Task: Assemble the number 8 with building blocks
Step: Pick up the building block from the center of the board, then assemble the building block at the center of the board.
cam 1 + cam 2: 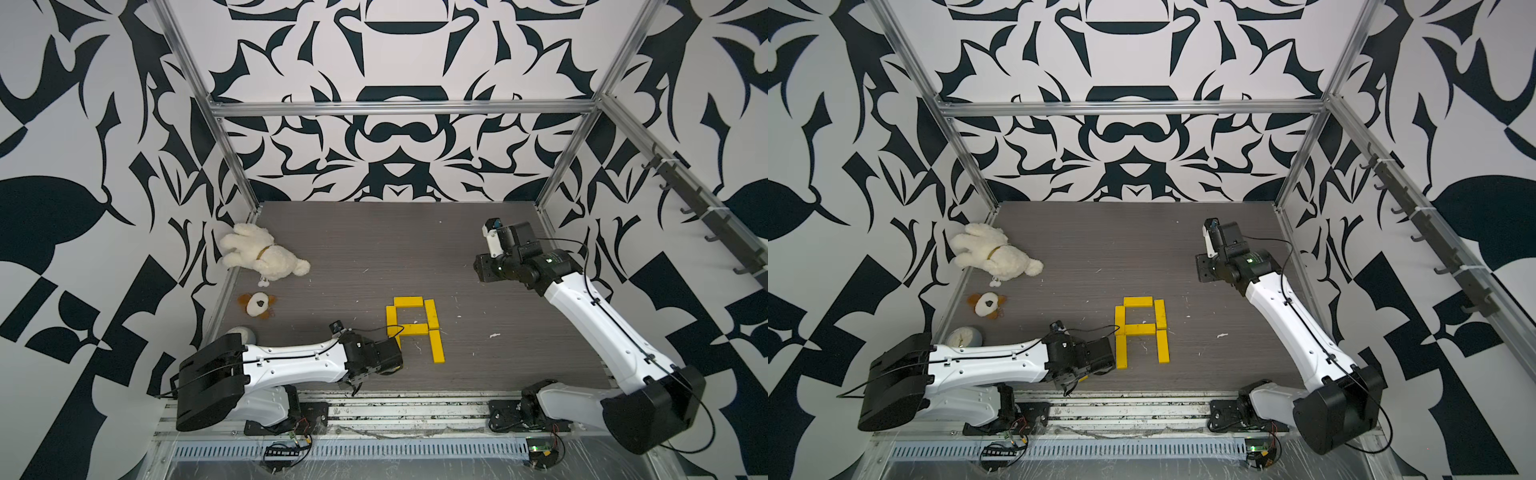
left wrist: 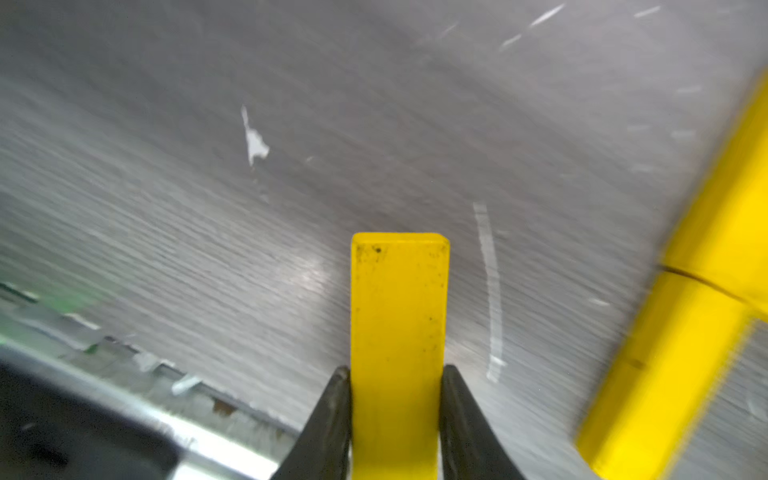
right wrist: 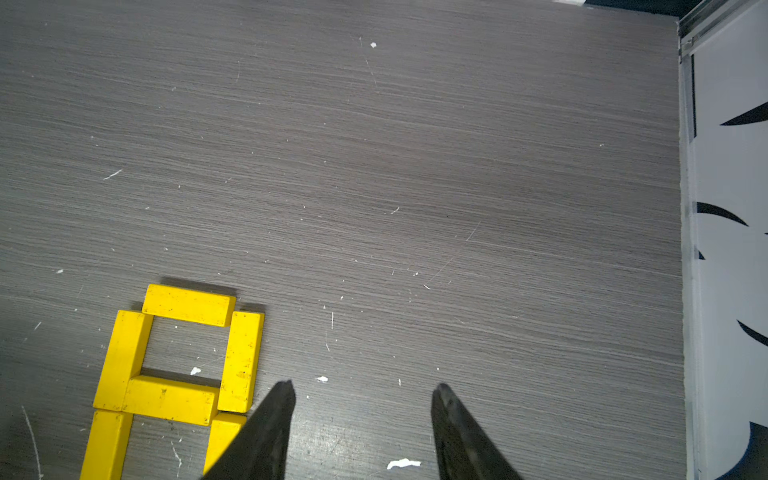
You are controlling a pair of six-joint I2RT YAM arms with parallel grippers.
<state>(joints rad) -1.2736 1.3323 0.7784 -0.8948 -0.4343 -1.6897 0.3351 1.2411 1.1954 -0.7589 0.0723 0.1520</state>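
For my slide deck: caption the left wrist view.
Left claw shut on a yellow bar over the grey table, placed bars beside it.

Seven yellow bars (image 1: 1138,302), one white plush toy (image 1: 994,251)

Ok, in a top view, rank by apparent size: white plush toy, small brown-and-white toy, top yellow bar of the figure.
1. white plush toy
2. small brown-and-white toy
3. top yellow bar, nearly as long as that toy but much thinner

Yellow rectangular bar (image 2: 399,316): smooth, glossy, black-speckled, between the matt black fingers (image 2: 328,428) of the left pincer (image 2: 397,370). Beneath the pincer: grey wood-grain tabletop (image 2: 187,187), matt, scuffed white. Well away: fluffy cream plush toy (image 1: 262,255).
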